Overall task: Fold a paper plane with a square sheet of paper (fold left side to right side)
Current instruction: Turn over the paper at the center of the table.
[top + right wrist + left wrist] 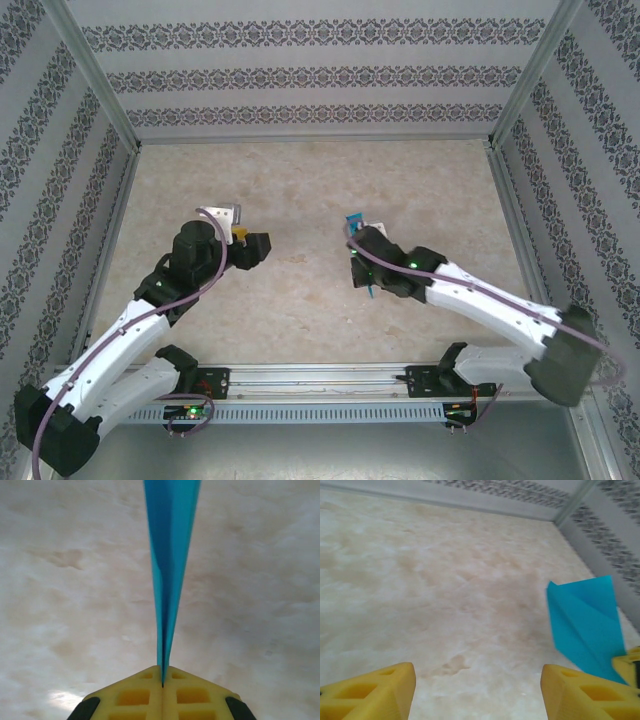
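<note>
Paper plane point(170, 555) pinched edge-on in right hand point(162, 676).

Right gripper point(162, 682) at bottom centre, jaws pressed together. Yellow fingers point(135, 696) meet along a thin vertical seam; dark patches at their outer lower corners.

Paper plane point(171, 555) pinched in that seam. Turquoise-blue, seen edge-on, narrow where the pads clamp it and widening steadily to the top edge of frame. Two layers visible, left one a darker blue, lying close together.

Table point(65, 580) behind, beige marbled surface, blurred. Bright glare patch at lower left, beside the left finger.
</note>
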`<action>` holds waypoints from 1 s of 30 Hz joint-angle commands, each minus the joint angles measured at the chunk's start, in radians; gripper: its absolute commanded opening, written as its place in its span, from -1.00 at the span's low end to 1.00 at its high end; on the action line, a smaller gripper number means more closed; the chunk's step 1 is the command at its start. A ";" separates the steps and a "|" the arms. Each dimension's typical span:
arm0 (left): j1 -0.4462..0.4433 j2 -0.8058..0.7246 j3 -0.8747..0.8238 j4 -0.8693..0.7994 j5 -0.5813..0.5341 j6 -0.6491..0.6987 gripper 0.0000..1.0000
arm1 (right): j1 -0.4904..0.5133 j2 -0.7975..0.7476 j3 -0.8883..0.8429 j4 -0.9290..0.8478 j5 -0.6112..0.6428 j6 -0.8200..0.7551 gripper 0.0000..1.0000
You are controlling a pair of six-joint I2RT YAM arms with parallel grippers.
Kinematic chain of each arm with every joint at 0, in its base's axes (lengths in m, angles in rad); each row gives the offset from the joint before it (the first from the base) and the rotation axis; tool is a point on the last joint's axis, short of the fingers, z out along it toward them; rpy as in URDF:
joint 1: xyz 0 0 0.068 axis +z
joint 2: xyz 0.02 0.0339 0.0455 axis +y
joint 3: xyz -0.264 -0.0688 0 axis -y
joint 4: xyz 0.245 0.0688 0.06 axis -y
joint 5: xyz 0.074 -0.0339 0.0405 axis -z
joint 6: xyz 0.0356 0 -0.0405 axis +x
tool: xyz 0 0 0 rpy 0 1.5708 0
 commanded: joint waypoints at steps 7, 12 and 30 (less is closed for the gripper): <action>0.027 -0.074 -0.023 -0.143 -0.215 0.046 0.38 | 0.116 0.356 0.231 -0.355 0.361 0.087 -0.96; 0.037 -0.062 -0.031 -0.130 -0.210 0.045 0.38 | 0.150 0.549 0.318 -0.441 0.419 0.144 -0.94; 0.054 0.033 -0.013 -0.091 -0.111 0.014 0.40 | 0.160 0.625 0.316 -0.239 0.134 0.083 -0.28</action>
